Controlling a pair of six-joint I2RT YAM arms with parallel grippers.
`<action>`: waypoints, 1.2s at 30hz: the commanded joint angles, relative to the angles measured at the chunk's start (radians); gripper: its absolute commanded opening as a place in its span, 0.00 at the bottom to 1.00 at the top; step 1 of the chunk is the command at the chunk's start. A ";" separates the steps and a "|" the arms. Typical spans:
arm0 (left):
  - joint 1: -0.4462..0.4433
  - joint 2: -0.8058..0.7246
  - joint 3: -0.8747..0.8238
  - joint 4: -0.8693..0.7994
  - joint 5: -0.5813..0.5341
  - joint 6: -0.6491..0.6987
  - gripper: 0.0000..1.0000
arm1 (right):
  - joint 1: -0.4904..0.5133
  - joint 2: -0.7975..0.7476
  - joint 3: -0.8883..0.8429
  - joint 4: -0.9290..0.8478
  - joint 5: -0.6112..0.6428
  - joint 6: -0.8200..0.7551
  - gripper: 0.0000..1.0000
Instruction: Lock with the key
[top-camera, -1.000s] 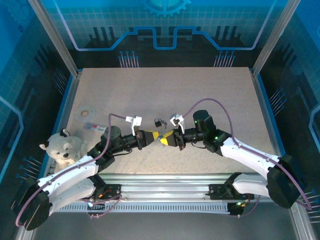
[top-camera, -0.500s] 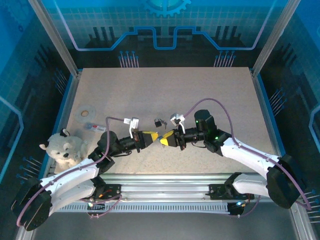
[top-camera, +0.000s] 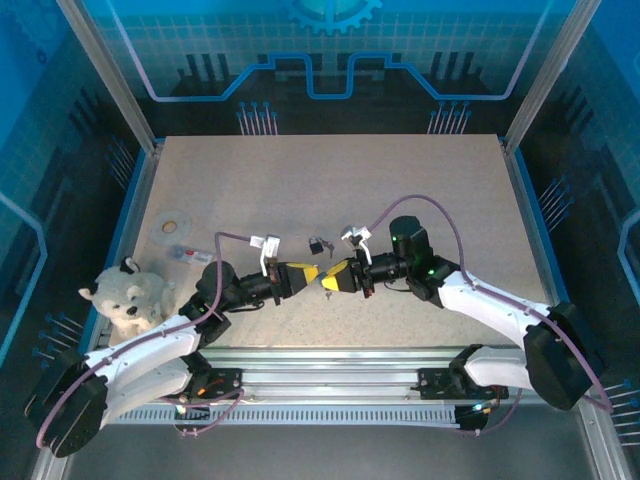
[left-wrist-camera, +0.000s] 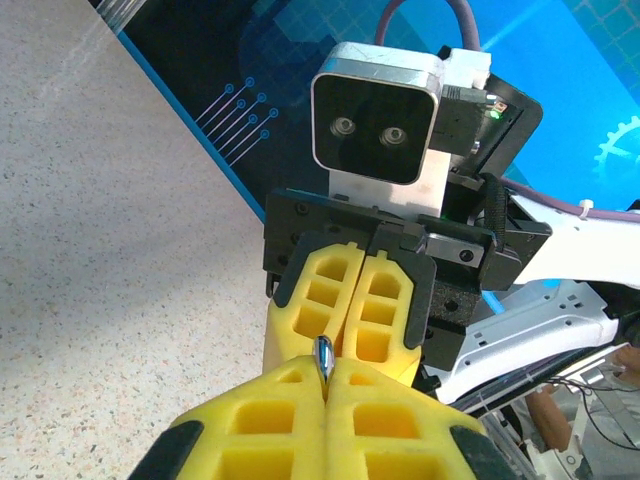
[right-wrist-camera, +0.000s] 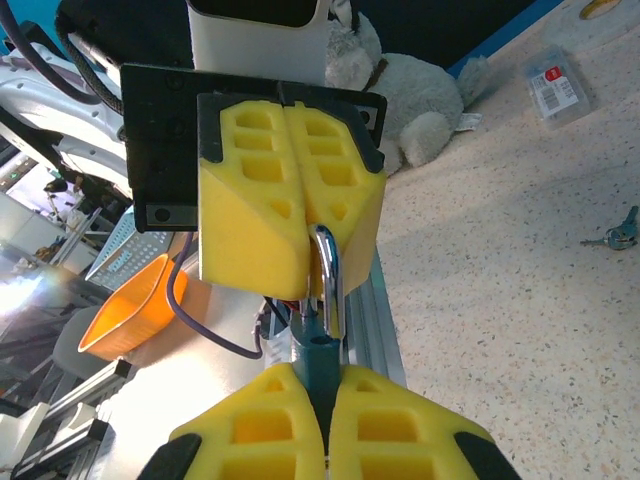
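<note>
Overhead, my left gripper (top-camera: 311, 272) and my right gripper (top-camera: 333, 279) meet tip to tip near the front of the table (top-camera: 400, 180), both pinched narrow. The key (top-camera: 316, 244) lies on the table just beyond that meeting point, touched by neither. A plush dog (top-camera: 125, 298) sits at the left edge.

From the left wrist, my yellow pads press together on a thin sliver of metal, the shackle (left-wrist-camera: 323, 358), and the right gripper's closed pads face me just past it.

From the right wrist, my right fingers clamp the teal padlock (right-wrist-camera: 318, 355) by its body, and its shackle rises into the left gripper's closed pads. The key rests on the table well off to the right, with a small packet (right-wrist-camera: 552, 80) farther back.
</note>
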 joint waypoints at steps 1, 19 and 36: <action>-0.014 0.013 0.023 0.111 0.125 -0.019 0.00 | -0.018 0.019 0.025 0.038 0.036 0.013 0.00; -0.058 0.051 0.022 0.170 0.215 -0.019 0.00 | -0.088 0.084 0.029 0.214 -0.064 0.150 0.00; -0.086 0.060 0.017 0.166 0.232 0.001 0.00 | -0.108 0.115 0.039 0.270 -0.081 0.211 0.00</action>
